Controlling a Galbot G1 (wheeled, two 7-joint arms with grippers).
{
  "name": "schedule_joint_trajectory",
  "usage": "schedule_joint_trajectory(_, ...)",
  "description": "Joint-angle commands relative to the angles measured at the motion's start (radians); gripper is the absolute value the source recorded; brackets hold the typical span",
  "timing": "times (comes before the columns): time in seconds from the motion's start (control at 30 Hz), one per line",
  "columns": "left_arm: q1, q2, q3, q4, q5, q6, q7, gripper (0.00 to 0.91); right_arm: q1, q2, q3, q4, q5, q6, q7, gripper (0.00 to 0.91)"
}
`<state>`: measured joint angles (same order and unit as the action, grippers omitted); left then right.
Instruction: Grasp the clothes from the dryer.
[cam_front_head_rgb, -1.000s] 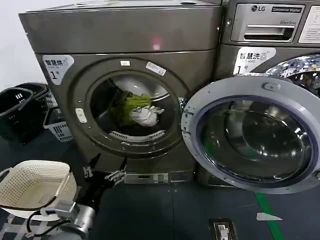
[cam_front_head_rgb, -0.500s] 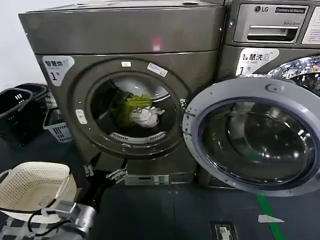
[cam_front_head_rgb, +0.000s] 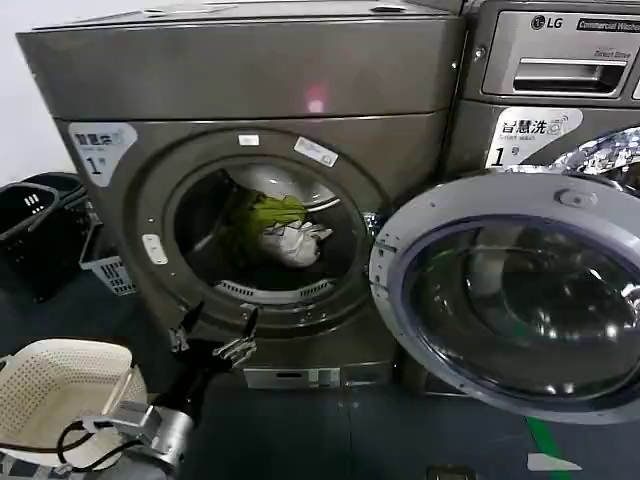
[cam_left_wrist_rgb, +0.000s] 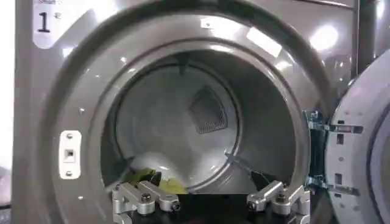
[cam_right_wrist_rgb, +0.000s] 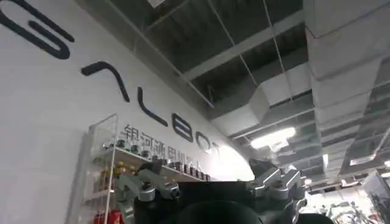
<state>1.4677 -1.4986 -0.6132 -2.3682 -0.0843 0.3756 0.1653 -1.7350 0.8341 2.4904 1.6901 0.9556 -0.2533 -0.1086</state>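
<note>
The dryer (cam_front_head_rgb: 240, 80) stands in front of me with its round door (cam_front_head_rgb: 510, 290) swung open to the right. Inside the drum lie the clothes (cam_front_head_rgb: 278, 226), a yellow-green piece with a white piece against it. My left gripper (cam_front_head_rgb: 213, 335) hangs open just below the porthole's lower rim, outside the drum and nothing between its fingers. In the left wrist view the left gripper (cam_left_wrist_rgb: 212, 204) faces the porthole (cam_left_wrist_rgb: 79, 109), and a bit of the yellow-green clothes (cam_left_wrist_rgb: 172, 184) shows low in the drum. My right gripper (cam_right_wrist_rgb: 210, 185) points up at the ceiling, open and holding nothing.
An LG-marked machine (cam_front_head_rgb: 560, 60) stands to the right behind the open door. A cream laundry basket (cam_front_head_rgb: 60, 385) sits on the floor at lower left. Black baskets (cam_front_head_rgb: 35, 225) and a grey one (cam_front_head_rgb: 105, 270) stand left of the dryer.
The dryer has grown larger in the head view as I come closer. My left gripper, still open, now overlaps the lower rim of the porthole. The clothes have not moved.
</note>
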Motion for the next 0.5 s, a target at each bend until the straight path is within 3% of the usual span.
schedule_joint_trajectory(0.03,0.002,0.001,-0.001,-0.001,0.000,0.001,-0.002,0.907,-0.001,-0.001,-0.001,-0.001,0.000,0.003,-0.002,0.907)
schedule_joint_trajectory(0.5,0.005,0.000,0.005,-0.010,0.002,0.014,-0.033,0.907,-0.011,-0.013,0.014,-0.011,0.002,0.004,-0.003,0.907)
